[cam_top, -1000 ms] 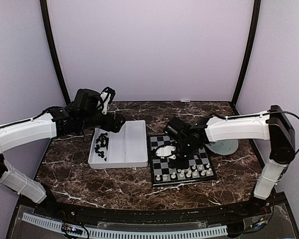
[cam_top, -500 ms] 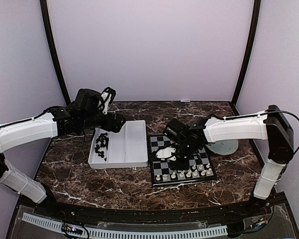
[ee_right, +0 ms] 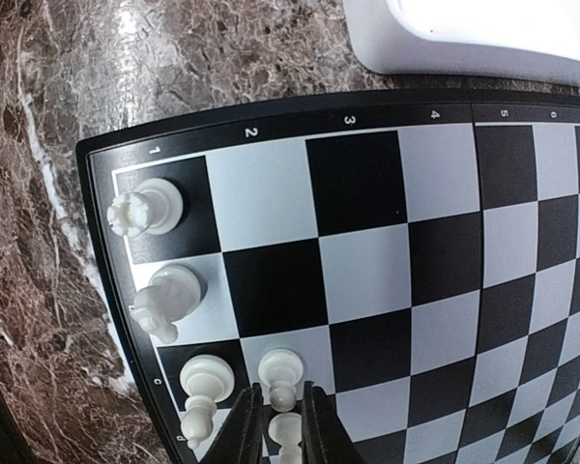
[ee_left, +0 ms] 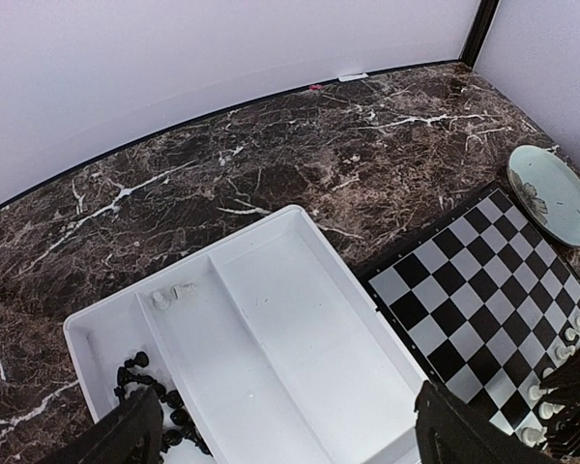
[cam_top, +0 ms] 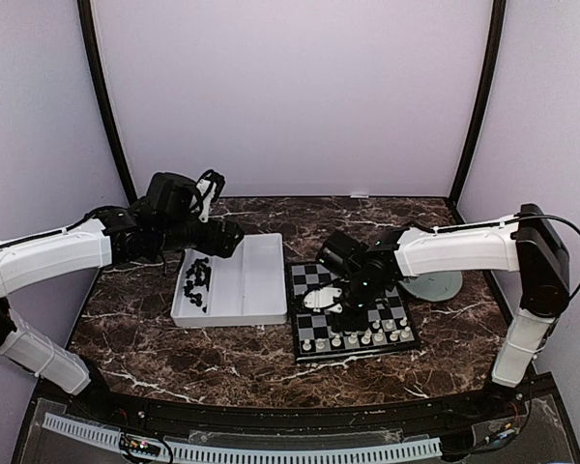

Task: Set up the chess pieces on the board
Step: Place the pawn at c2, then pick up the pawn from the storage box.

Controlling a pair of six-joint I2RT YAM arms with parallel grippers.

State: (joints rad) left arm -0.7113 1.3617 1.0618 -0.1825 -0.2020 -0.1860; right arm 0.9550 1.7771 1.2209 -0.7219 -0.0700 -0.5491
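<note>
The board lies under my right gripper. Its thin fingers stand on either side of the head of a white pawn that stands upright on a light square in the second row. A narrow gap shows on each side, so the jaws are slightly open. A second white pawn stands just to the right of it. A white rook, knight and bishop fill the edge row. From above, white pieces line the near edge of the board. My left gripper hangs wide open and empty above the tray.
The white tray sits left of the board, with several black pieces in its left compartment and two white ones at its far end. A pale green plate lies right of the board. Dark marble table all round.
The right gripper's fingers have parted a little around the white pawn, which stays standing on its square. The left arm has not moved.
</note>
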